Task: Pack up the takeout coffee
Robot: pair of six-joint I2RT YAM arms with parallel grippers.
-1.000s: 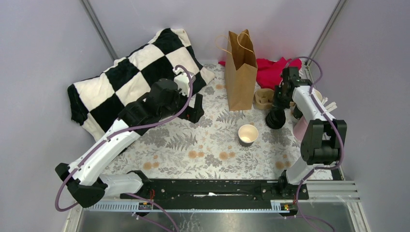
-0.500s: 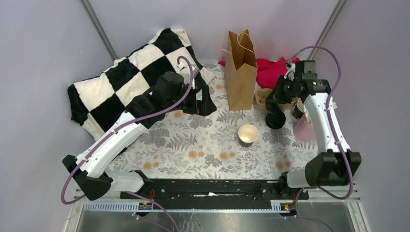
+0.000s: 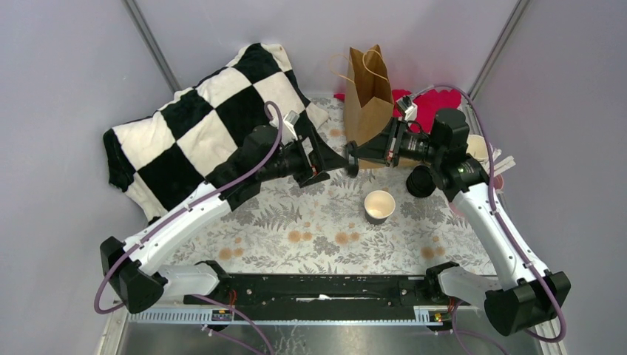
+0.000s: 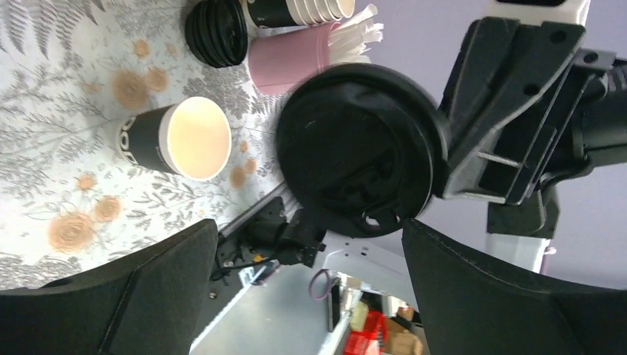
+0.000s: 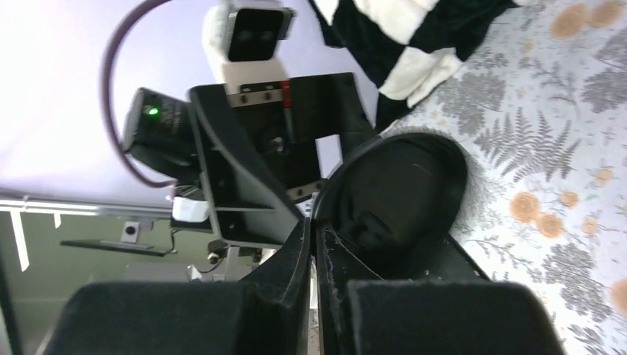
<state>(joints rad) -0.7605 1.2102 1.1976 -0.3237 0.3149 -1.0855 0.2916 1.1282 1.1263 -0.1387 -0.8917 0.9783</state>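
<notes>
My right gripper (image 3: 364, 154) is shut on the rim of a round black lid (image 3: 352, 157) and holds it on edge in the air in front of the brown paper bag (image 3: 368, 103). In the right wrist view the gripper (image 5: 312, 231) pinches the lid (image 5: 395, 196). My left gripper (image 3: 330, 158) is open and empty, its fingers right at the lid. The left wrist view shows the lid (image 4: 361, 148) just beyond the open gripper (image 4: 310, 231). A black coffee cup (image 3: 379, 205), with no lid on, stands on the table; it also shows in the left wrist view (image 4: 174, 139).
A stack of black lids (image 3: 421, 181) sits right of the bag, also in the left wrist view (image 4: 216, 31). A pink cup of stirrers (image 4: 290, 63) and stacked cups (image 4: 297, 9) stand beside it. A checkered blanket (image 3: 200, 126) lies back left, a red cloth (image 3: 438, 102) back right.
My right arm lifted from the lid stack and swung left with a lid. My left gripper moved right and turned to face it.
</notes>
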